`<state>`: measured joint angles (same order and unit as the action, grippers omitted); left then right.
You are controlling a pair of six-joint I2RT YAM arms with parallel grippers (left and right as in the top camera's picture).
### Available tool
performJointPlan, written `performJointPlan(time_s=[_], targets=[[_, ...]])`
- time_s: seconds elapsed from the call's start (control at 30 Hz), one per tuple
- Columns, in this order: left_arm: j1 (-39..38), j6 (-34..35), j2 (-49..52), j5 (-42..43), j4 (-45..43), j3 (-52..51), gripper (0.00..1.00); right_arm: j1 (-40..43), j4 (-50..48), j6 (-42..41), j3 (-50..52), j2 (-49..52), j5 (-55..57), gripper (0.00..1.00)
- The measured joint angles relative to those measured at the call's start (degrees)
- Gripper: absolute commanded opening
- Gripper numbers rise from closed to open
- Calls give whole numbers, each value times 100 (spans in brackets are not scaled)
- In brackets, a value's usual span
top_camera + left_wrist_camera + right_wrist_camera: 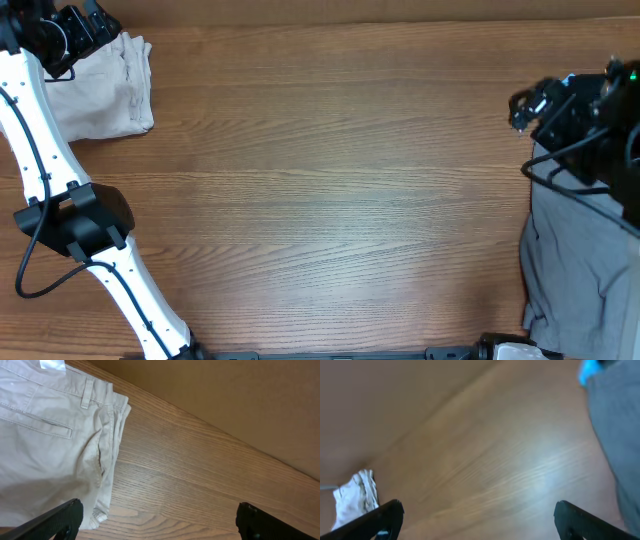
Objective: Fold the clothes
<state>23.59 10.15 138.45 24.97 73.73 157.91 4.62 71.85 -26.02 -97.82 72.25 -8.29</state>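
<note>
Folded pale beige trousers (100, 90) lie at the table's far left corner; the left wrist view shows their waistband, belt loop and slit back pocket (45, 435). My left gripper (80, 30) is open and empty above their far edge, its fingers wide apart (157, 520). Grey trousers (585, 260) lie at the right edge and also show in the right wrist view (620, 430). My right gripper (525, 105) is open and empty high above the grey trousers' far end (477, 520). The beige trousers show small and blurred in the right wrist view (355, 497).
The wooden table (330, 190) spans the view, bounded by a tan back wall (225, 395). The left arm's white links (60, 200) run along the left side. Black cables (590, 170) hang over the grey trousers.
</note>
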Motion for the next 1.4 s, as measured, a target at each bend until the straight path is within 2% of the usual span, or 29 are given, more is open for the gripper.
performJointPlan(time_s=[0.1, 0.17, 0.5, 0.67, 0.87, 1.07, 1.4], targets=[[0, 2, 0, 15, 0, 0, 100, -175, -719, 262, 601, -382, 24, 100], [0, 2, 0, 17, 0, 0, 100, -313, -1384, 448, 1344, -881, 17, 100], [0, 20, 0, 17, 2, 0, 100, -358, -5278, 789, 5794, -3571, 22, 100], [0, 20, 0, 17, 2, 0, 100, -358, -6634, 960, 7676, -4809, -24, 100], [0, 20, 0, 20, 2, 0, 100, -358, -7407, 1067, 8811, -5670, -50, 100], [0, 20, 0, 20, 0, 0, 100, -358, -7744, 1106, 9451, -6129, -46, 100], [0, 20, 0, 20, 0, 0, 100, -365, -7101, 1257, 9676, -7095, -46, 100]])
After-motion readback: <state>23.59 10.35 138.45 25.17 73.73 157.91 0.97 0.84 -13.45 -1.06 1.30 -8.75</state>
